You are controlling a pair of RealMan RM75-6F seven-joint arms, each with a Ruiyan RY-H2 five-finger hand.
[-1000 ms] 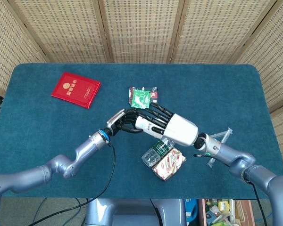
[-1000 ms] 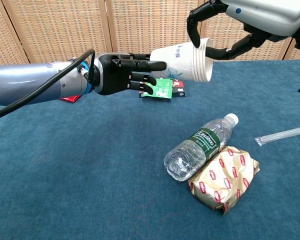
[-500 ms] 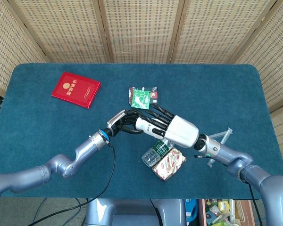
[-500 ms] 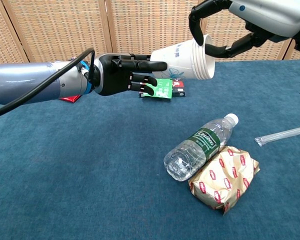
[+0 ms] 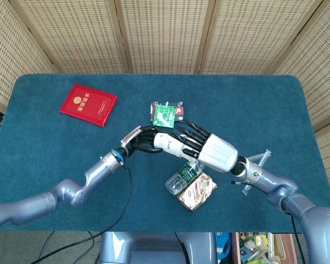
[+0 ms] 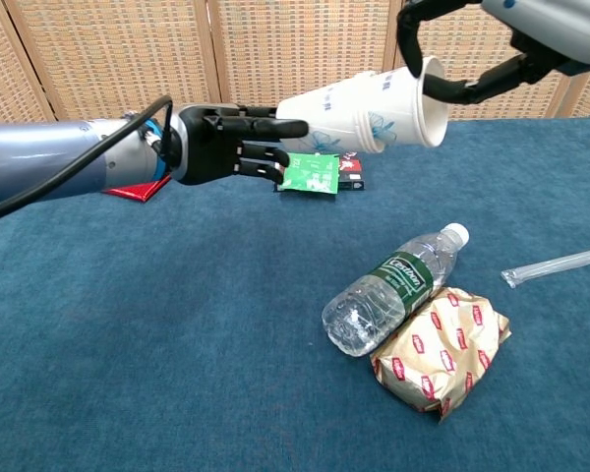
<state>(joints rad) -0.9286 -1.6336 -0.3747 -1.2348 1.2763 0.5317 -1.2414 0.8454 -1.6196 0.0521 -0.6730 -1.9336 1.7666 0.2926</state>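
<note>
— Pulling apart, are they? Since a second ago the stacked paper cups [image 6: 359,106] are showing a seam, and the inner cup [image 6: 405,100] is sliding rightward out of the outer cup [image 6: 315,106].

— Yes. The right hand [image 6: 472,59] is curling its fingers over the inner cup's rim, gripping it up near the top right of the chest view, while the left hand [image 6: 231,146] is closing its fingers on the narrow base end of the outer cup.

— And where is all this happening?

— Above the middle of the blue table [image 5: 44,159], in the air. Under the right hand (the head view shows it best) a plastic water bottle [image 6: 393,291] is lying on its side, touching a gold-and-red snack packet [image 6: 442,349].

— Anything else around?

— A green sachet [image 5: 164,115] is lying just behind the hands, a red booklet [image 5: 88,104] is sitting far left, and a wrapped straw [image 6: 556,265] is lying at the right edge.
</note>
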